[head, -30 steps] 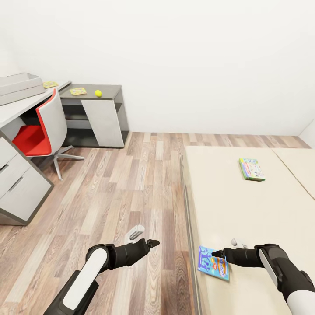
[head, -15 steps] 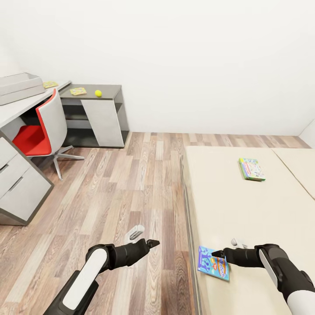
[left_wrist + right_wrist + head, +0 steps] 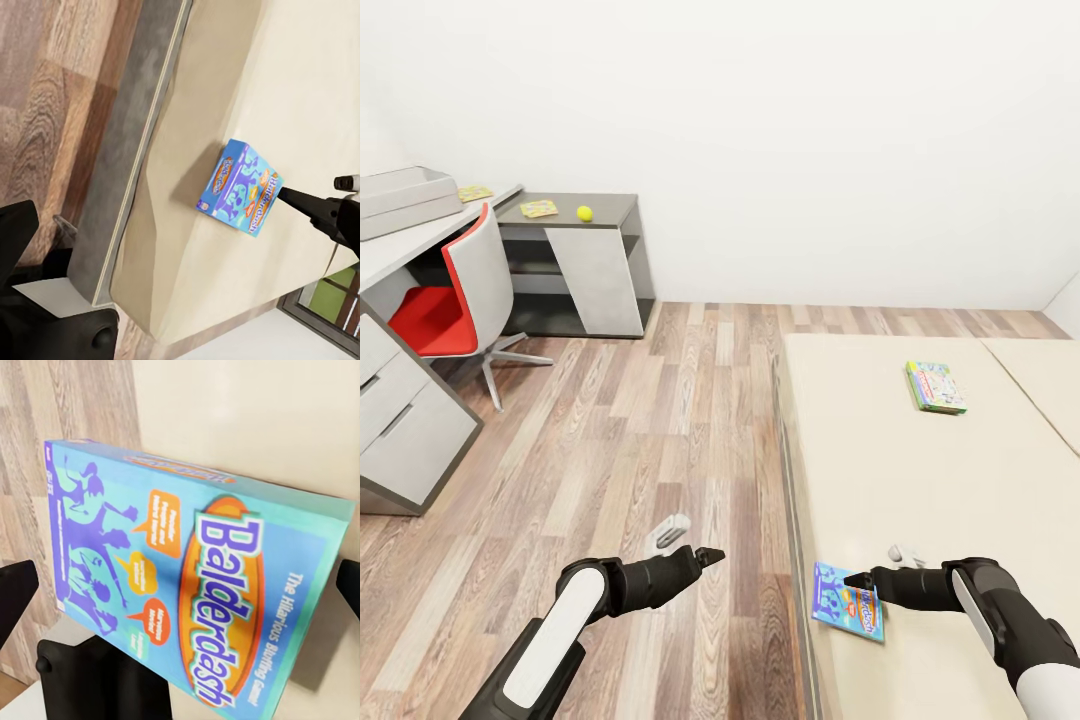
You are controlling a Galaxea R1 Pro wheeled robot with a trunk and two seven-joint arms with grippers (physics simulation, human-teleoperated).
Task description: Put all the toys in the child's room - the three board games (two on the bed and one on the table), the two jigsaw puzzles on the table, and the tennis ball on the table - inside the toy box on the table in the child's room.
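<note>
I see the flat blue "Balderdash" game box (image 3: 848, 601), lower right; likely stiff and light, so I'd pinch its long edges with the spread-open right gripper (image 3: 857, 579).

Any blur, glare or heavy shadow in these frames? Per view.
Head view: sharp, flat even light, no glare, slight wide-angle stretch at the edges. Left wrist view: crisp, the Balderdash box casts a soft shadow on the bed. Right wrist view: box print slightly soft up close, a shadow beside it.

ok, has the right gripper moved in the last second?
No. The right gripper sits at the same spot over the Balderdash box, near the bed edge.
</note>
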